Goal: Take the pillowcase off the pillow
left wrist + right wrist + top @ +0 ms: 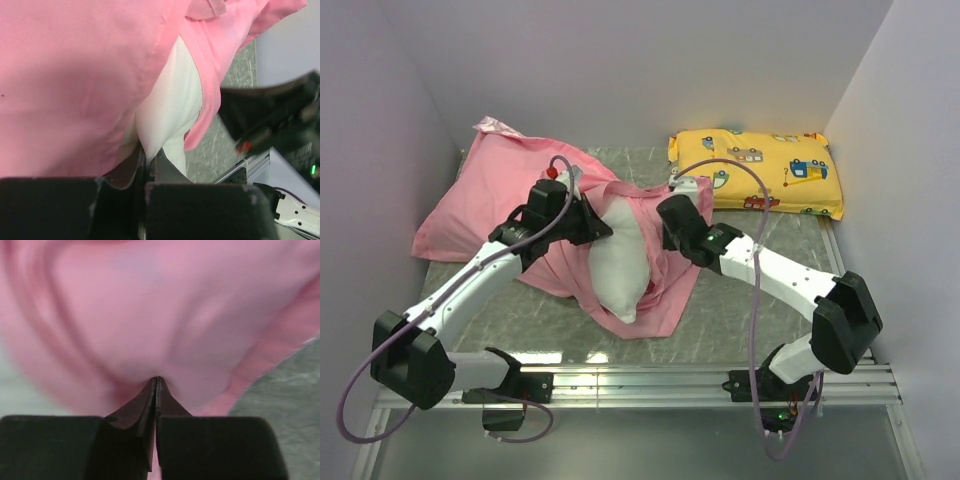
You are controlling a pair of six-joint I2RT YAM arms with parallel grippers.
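The left pincer [148, 159] is pinched tight on the white pillow [620, 265], which is half bared. The pink pillowcase [485, 195] drapes around the pillow. The right pincer [156, 382] is shut and empty in front of a pillowcase fold beside the pillow. Beyond the pillow, a yellow printed cushion [755, 170] lies on the counter [740, 310].
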